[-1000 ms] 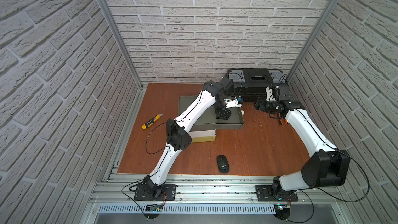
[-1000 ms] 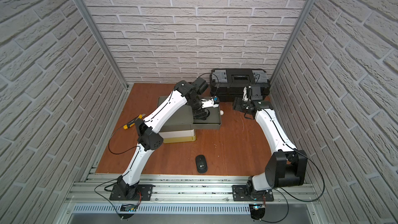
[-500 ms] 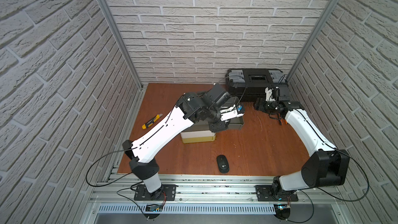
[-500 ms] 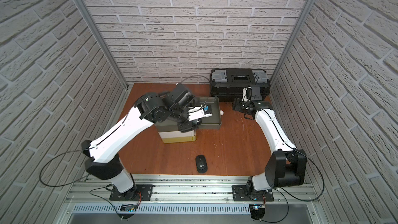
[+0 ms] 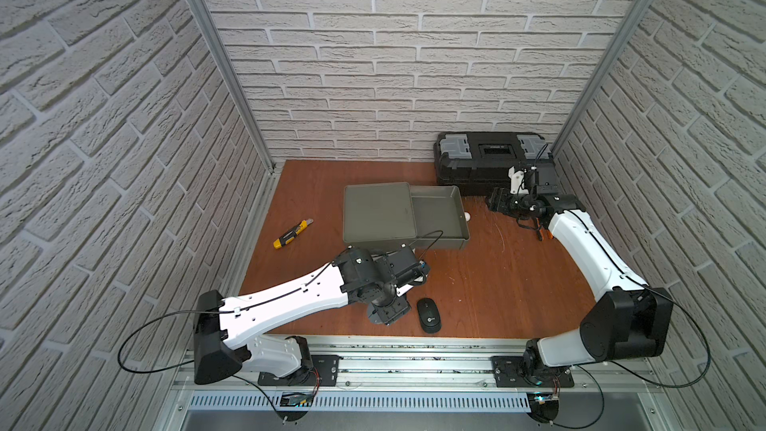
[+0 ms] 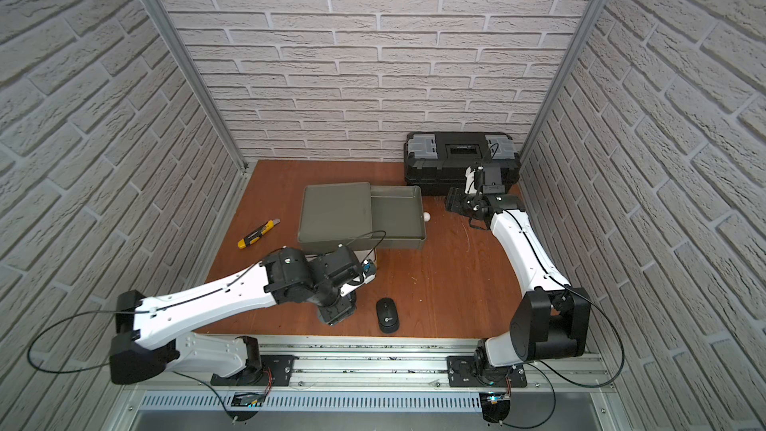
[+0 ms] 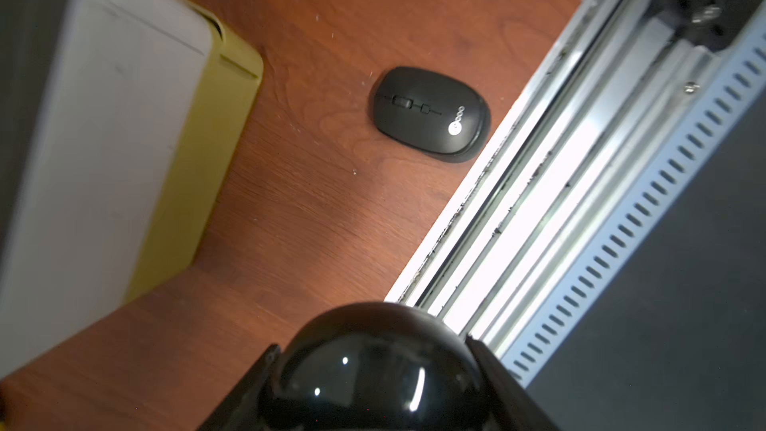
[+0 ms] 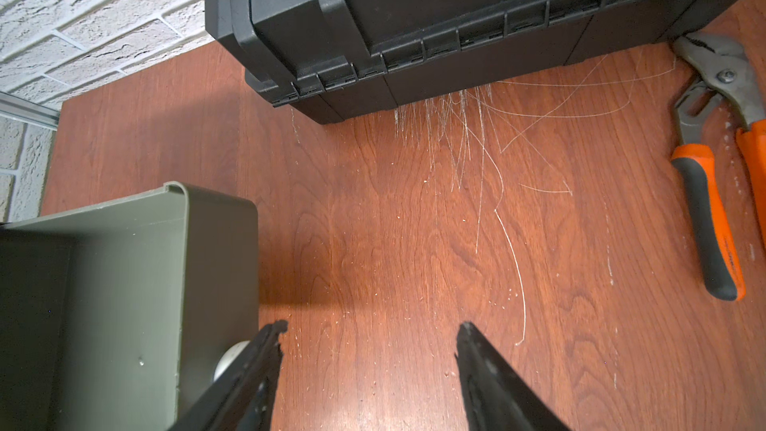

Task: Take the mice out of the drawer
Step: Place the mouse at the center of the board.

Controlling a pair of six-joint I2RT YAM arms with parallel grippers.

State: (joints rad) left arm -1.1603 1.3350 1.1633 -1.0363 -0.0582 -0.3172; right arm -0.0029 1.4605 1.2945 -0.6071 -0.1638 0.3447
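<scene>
Black mouse (image 5: 429, 315) lies flat outside drawer (image 5: 437, 213); glossy mouse (image 7: 373, 366) sits between left jaws.

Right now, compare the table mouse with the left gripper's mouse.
The table mouse is matte black with a white logo; the held mouse is glossy, no logo showing. The table mouse lies free; the held mouse sits in the left gripper. Both are outside the drawer.

Here's a yellow-and-black utility knife (image 5: 292, 234) lying flat and aslant on the reddish-brown wooden tabletop (image 5: 497, 284), close to its left edge. Over in the back right corner, a black plastic toolbox with grey latches (image 5: 491, 161) sits closed against the white brick-pattern wall (image 5: 414, 55). Orange-handled metal pliers (image 8: 704, 209) lie flat, head just beside the toolbox's base. Pale scratches (image 8: 476, 151) fan out across the wood there. An aluminium rail (image 5: 414, 360) runs along the front.
</scene>
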